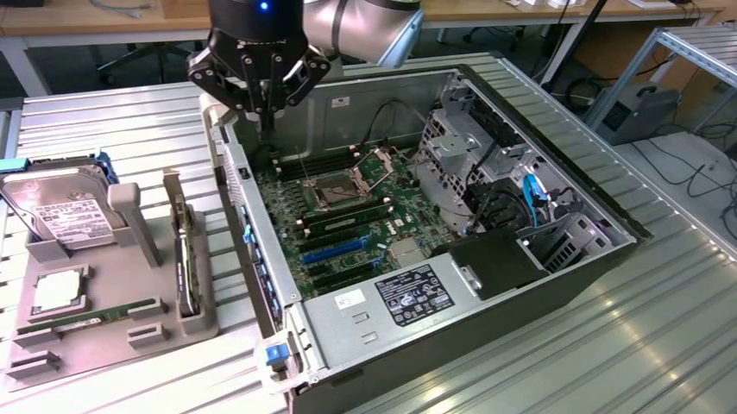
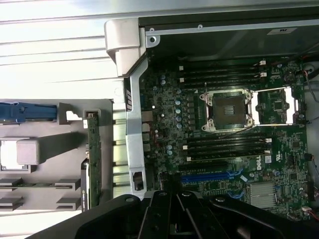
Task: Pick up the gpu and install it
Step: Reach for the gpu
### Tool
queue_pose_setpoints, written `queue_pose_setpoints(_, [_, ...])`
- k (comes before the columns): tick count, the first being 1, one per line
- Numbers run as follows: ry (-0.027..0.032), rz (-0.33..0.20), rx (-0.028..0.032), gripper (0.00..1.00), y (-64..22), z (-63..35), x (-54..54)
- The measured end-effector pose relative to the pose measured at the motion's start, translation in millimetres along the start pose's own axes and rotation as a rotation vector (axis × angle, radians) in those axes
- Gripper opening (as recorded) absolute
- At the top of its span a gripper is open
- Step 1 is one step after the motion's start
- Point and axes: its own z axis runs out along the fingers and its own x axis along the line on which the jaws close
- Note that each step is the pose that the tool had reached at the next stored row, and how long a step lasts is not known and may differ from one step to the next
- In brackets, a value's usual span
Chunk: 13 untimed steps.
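Observation:
The gpu (image 1: 181,252) stands on its long edge in a slot of the grey holder (image 1: 202,319), at the exterior view's left of the open computer case (image 1: 381,302). From the wrist view it is a thin green-edged strip, the gpu (image 2: 92,157). My gripper (image 1: 267,128) hangs shut and holding nothing over the far corner of the case, above the motherboard (image 1: 357,216) and apart from the gpu. Its black fingers (image 2: 160,214) meet over the board near the blue expansion slots (image 2: 209,175).
The holder also carries a silver hard drive (image 1: 64,216), a processor chip (image 1: 55,291) and a green memory stick (image 1: 98,315). Inside the case are an open CPU socket (image 1: 342,188), blue slots (image 1: 334,250), drive cages (image 1: 461,147) and cables. The case wall (image 1: 248,224) stands between holder and board.

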Motion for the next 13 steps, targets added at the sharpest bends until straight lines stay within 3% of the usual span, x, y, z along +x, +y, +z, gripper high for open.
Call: queue_pose_setpoints(13, [0.0, 0.0, 0.0, 0.11, -0.3, -0.1, 4.1])
